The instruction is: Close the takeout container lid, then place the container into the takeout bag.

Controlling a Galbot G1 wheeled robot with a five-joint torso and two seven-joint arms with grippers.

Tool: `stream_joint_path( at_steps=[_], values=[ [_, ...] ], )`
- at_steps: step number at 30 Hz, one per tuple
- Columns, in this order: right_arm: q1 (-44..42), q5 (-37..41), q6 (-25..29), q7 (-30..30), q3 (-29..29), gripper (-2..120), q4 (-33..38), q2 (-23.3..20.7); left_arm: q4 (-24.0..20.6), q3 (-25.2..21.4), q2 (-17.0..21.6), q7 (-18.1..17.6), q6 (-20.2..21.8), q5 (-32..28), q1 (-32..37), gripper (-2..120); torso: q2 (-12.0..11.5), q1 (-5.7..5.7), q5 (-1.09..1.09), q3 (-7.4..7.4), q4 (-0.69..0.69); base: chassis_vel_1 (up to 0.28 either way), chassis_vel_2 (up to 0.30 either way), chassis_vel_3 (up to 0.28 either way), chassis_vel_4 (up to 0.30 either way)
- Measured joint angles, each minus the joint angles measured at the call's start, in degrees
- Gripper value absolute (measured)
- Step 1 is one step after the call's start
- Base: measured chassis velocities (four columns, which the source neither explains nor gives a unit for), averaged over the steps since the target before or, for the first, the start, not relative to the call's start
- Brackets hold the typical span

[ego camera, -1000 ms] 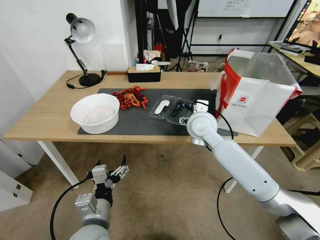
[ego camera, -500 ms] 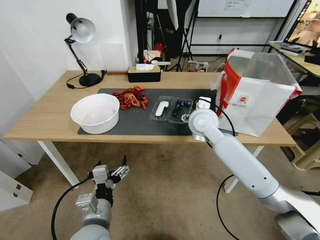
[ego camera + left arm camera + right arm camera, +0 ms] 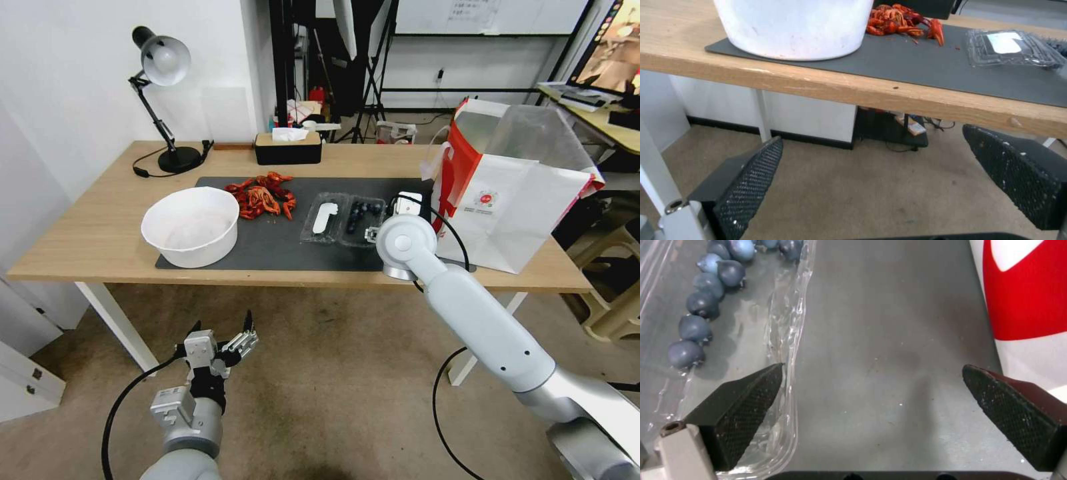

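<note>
The takeout container [image 3: 363,217] lies open on the dark mat, dark blue berries [image 3: 698,306] in its right half. Its lid [image 3: 323,219], clear with a white oblong piece, lies flat to the left and also appears in the left wrist view [image 3: 1009,46]. My right gripper [image 3: 381,225] is low over the mat between the container's right rim and the takeout bag [image 3: 507,193]. In its wrist view this gripper [image 3: 873,386] is open, one finger [image 3: 746,406] over the clear rim [image 3: 789,323]. My left gripper [image 3: 223,343] hangs open below the table's front edge.
A large white bowl [image 3: 191,225] stands on the mat's left end, with red crayfish [image 3: 263,197] behind it. A desk lamp [image 3: 163,107] and a black tissue box [image 3: 288,147] are at the back. The bag's red panel [image 3: 1027,290] is close to my right finger.
My right gripper has shifted slightly right and back. The left arm has not moved.
</note>
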Motion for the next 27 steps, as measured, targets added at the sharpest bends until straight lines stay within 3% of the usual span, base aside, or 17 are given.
stream_joint_path(
  at_steps=[27],
  values=[
    [-0.75, -1.55, -0.68, -0.59, 0.52, 100, -0.41, -0.82, 0.13, 0.12, 0.13, -0.01, -0.09, -0.04, -0.1, 100, 0.0, 0.0, 0.0, 0.0, 0.0, 0.0, 0.0, 0.0, 0.0]
  ],
)
